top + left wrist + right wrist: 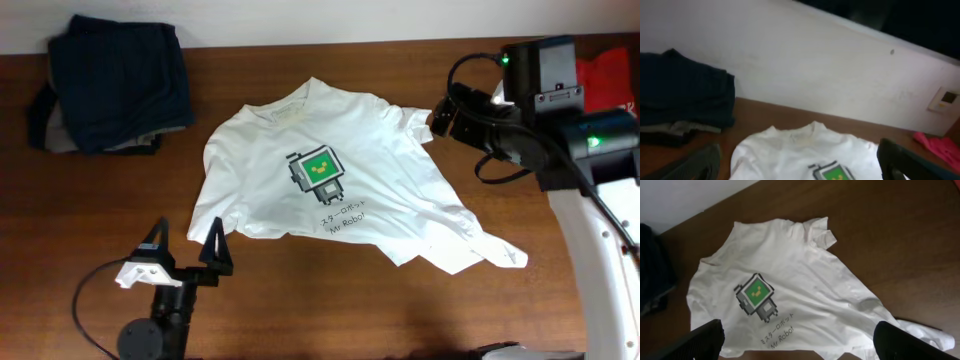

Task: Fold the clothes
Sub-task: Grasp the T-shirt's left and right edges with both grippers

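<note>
Black fingers [700,342] of the right gripper [797,327] stood wide apart at the bottom corners of its wrist view, holding nothing, with the white T-shirt [790,265] spread below them. Seen from overhead, the right gripper [438,120] hung at about 2 o'clock from the shirt's print, just beside a bunched sleeve; whether it touched the cloth could not be told.

The left gripper [185,248] was also spread wide and empty, poised over bare wood at 7 o'clock from the shirt, close to its lower edge but apart from it. Its wrist camera showed both fingers [695,165] framing the collar end of the shirt [800,150].

The white T-shirt [340,190] lay unfolded in the middle of the brown table [300,310], print up, collar toward 12 o'clock, its hem rumpled and drawn out toward 4 o'clock.

A pile of dark navy garments [115,85] sat at 10 o'clock, just a little apart from the shirt. A red garment [605,75] lay at 2 o'clock, partly behind the right arm.
</note>
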### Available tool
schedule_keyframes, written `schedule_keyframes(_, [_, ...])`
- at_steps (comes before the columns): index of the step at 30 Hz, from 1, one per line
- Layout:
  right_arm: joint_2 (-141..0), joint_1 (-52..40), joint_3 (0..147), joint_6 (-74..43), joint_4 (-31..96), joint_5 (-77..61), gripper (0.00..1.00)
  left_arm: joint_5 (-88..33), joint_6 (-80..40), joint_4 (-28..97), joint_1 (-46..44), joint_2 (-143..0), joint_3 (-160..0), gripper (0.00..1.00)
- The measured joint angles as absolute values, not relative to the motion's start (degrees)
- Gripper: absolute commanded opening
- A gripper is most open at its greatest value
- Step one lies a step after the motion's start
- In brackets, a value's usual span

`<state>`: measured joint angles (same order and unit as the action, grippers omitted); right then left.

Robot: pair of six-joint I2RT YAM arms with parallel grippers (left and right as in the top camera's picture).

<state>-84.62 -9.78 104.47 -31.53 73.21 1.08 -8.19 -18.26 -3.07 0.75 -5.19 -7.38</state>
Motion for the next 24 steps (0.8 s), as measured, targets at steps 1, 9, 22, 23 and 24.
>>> schedule_keyframes(1, [-85.17, -9.78, 104.47, -31.51, 73.06, 1.1, 0.99, -8.23, -18.24, -2.68, 0.75, -8.88, -11.73, 0.99])
schedule_keyframes(9, [-86.26, -9.78, 104.44, -31.48, 76.77, 1.08, 0.99, -7.49, -0.32, 54.46, 0.6, -71.61, -78.08, 0.99])
schedule_keyframes(22, [-86.26, -9.78, 104.47, -31.51, 78.04, 1.08, 0.99, -9.21, 3.49, 71.59, 4.21, -113.14, -89.38, 0.99])
schedule_keyframes(23, [-86.26, -9.78, 104.47, -31.46, 78.02, 1.08, 0.99, -9.02, 3.51, 71.72, 4.21, -115.61, -89.38, 0.99])
schedule_keyframes(24, [-86.26, -9.78, 104.47, -31.51, 78.04, 1.08, 0.99, -8.45, 3.49, 71.79, 4.21, -118.69, -89.38, 0.98])
